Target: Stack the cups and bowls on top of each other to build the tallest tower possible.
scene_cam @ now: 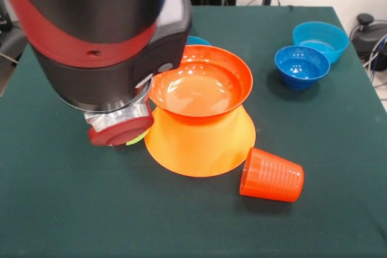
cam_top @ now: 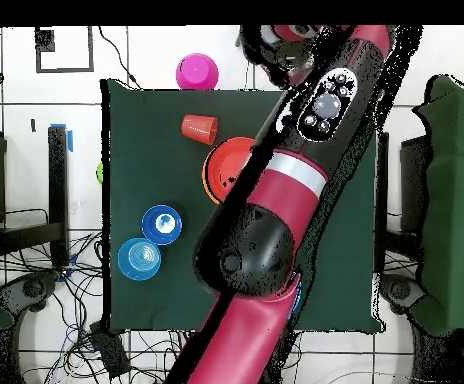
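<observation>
Orange: two bowls [scene_cam: 201, 86], one cup [scene_cam: 271, 175].

Bright even light, soft shadows, glare in the red-orange bowl [scene_cam: 199, 89].

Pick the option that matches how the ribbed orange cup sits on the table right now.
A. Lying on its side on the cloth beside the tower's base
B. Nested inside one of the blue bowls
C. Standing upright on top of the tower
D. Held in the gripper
A. The ribbed orange cup lies tipped on its side on the green tablecloth, right next to the rim of the upside-down light-orange bowl that forms the base.
</observation>
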You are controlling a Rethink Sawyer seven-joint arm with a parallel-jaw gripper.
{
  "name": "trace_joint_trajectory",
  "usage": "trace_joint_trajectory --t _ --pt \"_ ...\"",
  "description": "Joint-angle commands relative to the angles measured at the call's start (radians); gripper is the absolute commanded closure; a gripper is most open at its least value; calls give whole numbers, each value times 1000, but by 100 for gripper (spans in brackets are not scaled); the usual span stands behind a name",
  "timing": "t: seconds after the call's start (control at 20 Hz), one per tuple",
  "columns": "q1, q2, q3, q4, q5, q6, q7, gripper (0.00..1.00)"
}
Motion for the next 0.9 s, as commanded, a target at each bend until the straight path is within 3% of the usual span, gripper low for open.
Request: trace_joint_trajectory --t 0.05,0.35,0.65,0.9 --pt "-43 37 -84 -17 49 100 -375 0" --pt "-74 94 -30 -29 136 152 -400 0" --pt "-108 97 -98 -28 187 268 -432 0" --pt "-140 94 -138 -30 176 367 -485 0"
